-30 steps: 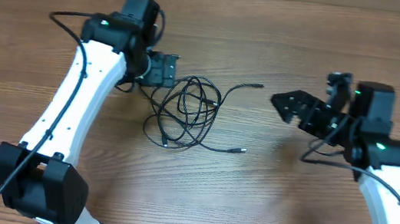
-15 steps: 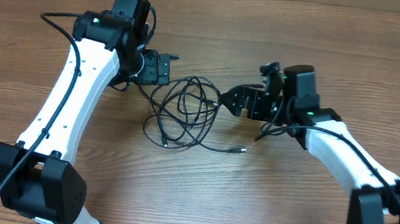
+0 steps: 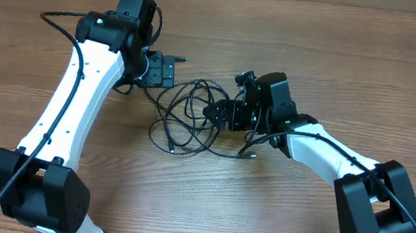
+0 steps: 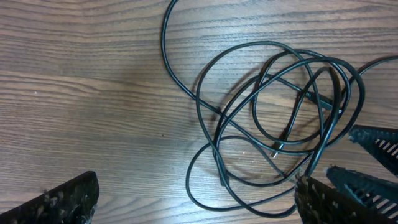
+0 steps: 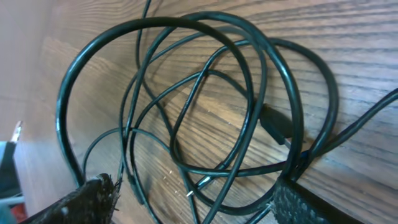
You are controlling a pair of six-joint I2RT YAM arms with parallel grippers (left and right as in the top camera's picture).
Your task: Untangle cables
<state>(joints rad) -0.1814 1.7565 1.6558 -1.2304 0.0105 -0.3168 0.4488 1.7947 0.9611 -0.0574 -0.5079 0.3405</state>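
Note:
The cables [image 3: 191, 118] lie as one tangle of thin black loops on the wooden table, between the two arms. My left gripper [image 3: 167, 71] hovers at the tangle's upper left, open wide. In the left wrist view the cables [image 4: 280, 118] spread ahead of the left gripper [image 4: 196, 199], and the lowest loop reaches in between its fingers. My right gripper [image 3: 218, 111] sits at the tangle's right edge. In the right wrist view it [image 5: 193, 199] stands open, with several strands of the cables [image 5: 205, 106] and a silver plug tip [image 5: 193, 186] between its fingers.
A loose cable end with a silver tip [image 3: 249, 156] lies below the right arm, and another end [image 3: 173, 150] lies at the tangle's lower left. Thicker black wires run along both white arms. Bare wood [image 3: 204, 205] surrounds the tangle.
The right arm has swung left across the table, from the far right to the tangle's right edge, and its jaws have narrowed a little. The left arm shifted slightly, then held still.

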